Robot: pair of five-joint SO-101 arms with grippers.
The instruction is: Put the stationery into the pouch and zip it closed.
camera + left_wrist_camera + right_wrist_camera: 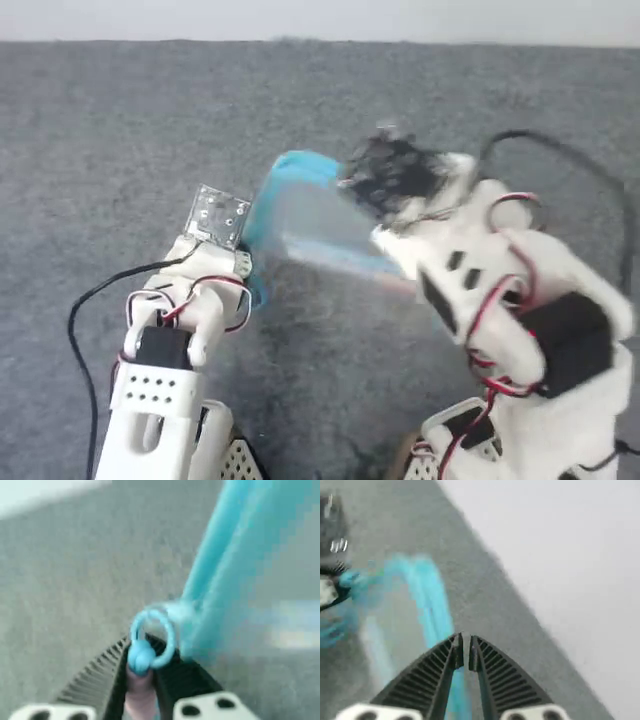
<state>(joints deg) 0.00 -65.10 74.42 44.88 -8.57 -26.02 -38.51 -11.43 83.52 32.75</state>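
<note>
The left gripper [145,661] is clamped on the pouch's blue zip pull [151,636], a ring with a small ball that sits right at the jaw tips. From the pull, the pouch's [315,228] blue zip edge runs straight away from this gripper. In the high view the pouch is held up off the grey table [120,130] between the two arms. It is translucent with blue trim, its long axis slanting from far left to near right and its curved blue rim turned toward the left arm.

The right gripper [463,652] has its jaws drawn together with only a sliver between them, directly over the blue edge. Whether they pinch the rim cannot be told. In the high view this gripper is at the pouch's far right corner.

The left arm [165,380] reaches forward from the near left, low to the table. The right arm [500,300] leans in from the near right and covers the pouch's near right end. A black cable [85,300] loops beside the left arm, and a pale wall [300,18] lies beyond the table.
</note>
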